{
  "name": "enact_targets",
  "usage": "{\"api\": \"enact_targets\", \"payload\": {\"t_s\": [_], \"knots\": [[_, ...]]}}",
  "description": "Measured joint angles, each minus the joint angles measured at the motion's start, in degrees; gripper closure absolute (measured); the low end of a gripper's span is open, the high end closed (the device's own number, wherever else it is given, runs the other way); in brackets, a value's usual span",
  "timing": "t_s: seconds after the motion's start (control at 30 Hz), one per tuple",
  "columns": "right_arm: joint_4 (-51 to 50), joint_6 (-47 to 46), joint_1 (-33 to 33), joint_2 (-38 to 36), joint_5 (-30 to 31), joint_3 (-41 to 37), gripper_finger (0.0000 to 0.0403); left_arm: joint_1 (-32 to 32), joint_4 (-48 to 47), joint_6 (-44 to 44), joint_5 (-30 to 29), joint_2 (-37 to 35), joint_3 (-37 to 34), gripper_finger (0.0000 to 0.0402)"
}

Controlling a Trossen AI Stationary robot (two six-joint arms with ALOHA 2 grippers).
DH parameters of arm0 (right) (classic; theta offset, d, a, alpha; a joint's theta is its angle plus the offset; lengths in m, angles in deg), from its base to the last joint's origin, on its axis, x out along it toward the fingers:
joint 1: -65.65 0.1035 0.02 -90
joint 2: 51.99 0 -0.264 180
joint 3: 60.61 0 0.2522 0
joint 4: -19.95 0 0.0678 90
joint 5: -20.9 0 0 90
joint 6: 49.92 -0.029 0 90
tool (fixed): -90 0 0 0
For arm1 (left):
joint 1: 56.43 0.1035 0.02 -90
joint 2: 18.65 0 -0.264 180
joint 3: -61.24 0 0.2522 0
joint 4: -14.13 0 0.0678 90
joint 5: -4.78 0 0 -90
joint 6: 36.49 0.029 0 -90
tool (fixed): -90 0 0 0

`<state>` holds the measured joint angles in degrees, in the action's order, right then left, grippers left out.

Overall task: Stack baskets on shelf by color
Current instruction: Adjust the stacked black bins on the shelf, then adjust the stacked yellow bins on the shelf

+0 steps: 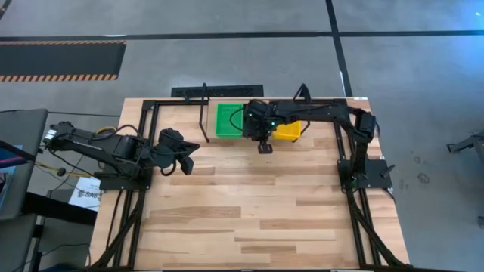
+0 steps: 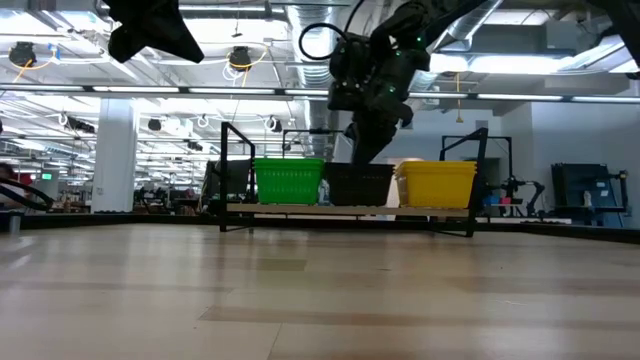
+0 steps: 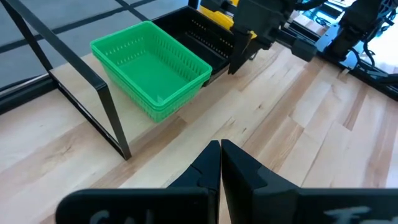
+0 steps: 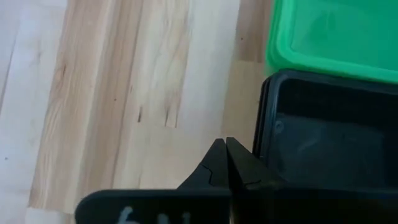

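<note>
The shelf [image 2: 236, 165] stands at the table's far edge. On its wood base rest stacked green baskets [image 2: 290, 180], black baskets [image 2: 360, 183] in the middle, and yellow ones [image 2: 437, 183]. The green stack [image 1: 229, 121] and the yellow stack [image 1: 288, 131] show from above, but my right arm hides the black one there. My right gripper [image 2: 368, 140] is shut. It hangs just above the near rim of the black baskets [image 4: 329, 137] and points down. My left gripper [image 3: 221, 149] is shut and held high over the table's left part [image 1: 181, 155].
Black frame rails [image 1: 144, 151] run along the table's left and right sides. The shelf's upright loop end [image 3: 93, 81] stands left of the green stack [image 3: 152, 68]. Bare wood [image 1: 249, 211] spreads across the table's near half.
</note>
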<state>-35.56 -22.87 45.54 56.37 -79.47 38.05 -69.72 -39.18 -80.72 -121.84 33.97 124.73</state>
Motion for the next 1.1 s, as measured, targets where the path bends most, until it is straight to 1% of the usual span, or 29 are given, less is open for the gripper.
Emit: {"api": "enact_targets", "payload": {"t_s": [0.1, 0.27, 0.43, 0.57, 0.67, 0.77, 0.93, 1.0, 1.1], "knots": [[-2.0, -0.2, 0.1, -0.3, 0.3, 0.0, 0.0403, 0.0, 0.0, 0.0, 0.1, 0.0, 0.0, 0.0401], [-6.8, -0.5, 1.1, -5.3, 7.6, 0.0, 0.0403, 0.0, 0.0, -0.2, 0.2, 0.0, 0.0, 0.0402], [-5.5, -2.0, -2.2, -10.4, 8.9, 0.2, 0.0403, 0.0, 0.0, -0.2, 0.2, 0.0, 0.0, 0.0401], [-9.1, -3.0, -6.3, -9.4, 9.6, 0.0, 0.0403, 0.0, 0.0, 0.1, 0.1, 0.0, 0.0, 0.0401], [-9.2, -1.9, -8.4, -7.9, 13.1, 0.0, 0.0403, 0.0, 0.0, 0.1, 0.1, 0.0, 0.0, 0.0401], [-9.5, -1.2, -9.9, -7.7, 14.7, 0.0, 0.0403, 0.0, 0.0, 0.0, 0.1, 0.0, 0.0, 0.0401], [-8.7, -2.0, -9.8, -9.8, 19.4, 0.0, 0.0403, 0.0, 0.0, 0.0, 0.1, 0.0, 0.0, 0.0401], [-8.8, -3.2, -9.7, -10.9, 19.5, 0.2, 0.0403, 0.0, 0.0, 0.1, -0.2, 0.0, 0.0, 0.0401], [-11.5, -4.9, -10.5, -10.6, 19.7, -0.4, 0.0403, 0.0, 0.0, 0.1, -0.2, 0.0, 0.0, 0.0401]]}}
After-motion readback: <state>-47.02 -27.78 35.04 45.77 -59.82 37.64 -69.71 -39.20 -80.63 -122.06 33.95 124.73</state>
